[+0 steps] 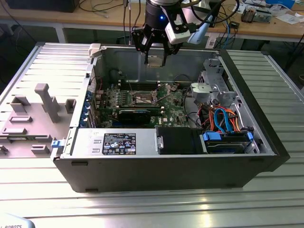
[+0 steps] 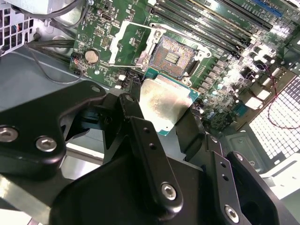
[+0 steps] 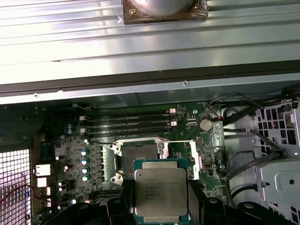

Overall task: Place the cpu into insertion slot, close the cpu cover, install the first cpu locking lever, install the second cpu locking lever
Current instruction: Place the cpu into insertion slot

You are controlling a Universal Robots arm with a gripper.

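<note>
Second wrist view: jaws grip the cpu [image 2: 164, 105] above the insertion slot [image 2: 174, 55].

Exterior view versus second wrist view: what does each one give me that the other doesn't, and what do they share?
Exterior view: the whole open case, its blue and orange cables and the grey fixture beside it. Second wrist view: the bare contact field of the insertion slot and a coin cell. Both: the gripper shut on the cpu, held above the board.
</note>
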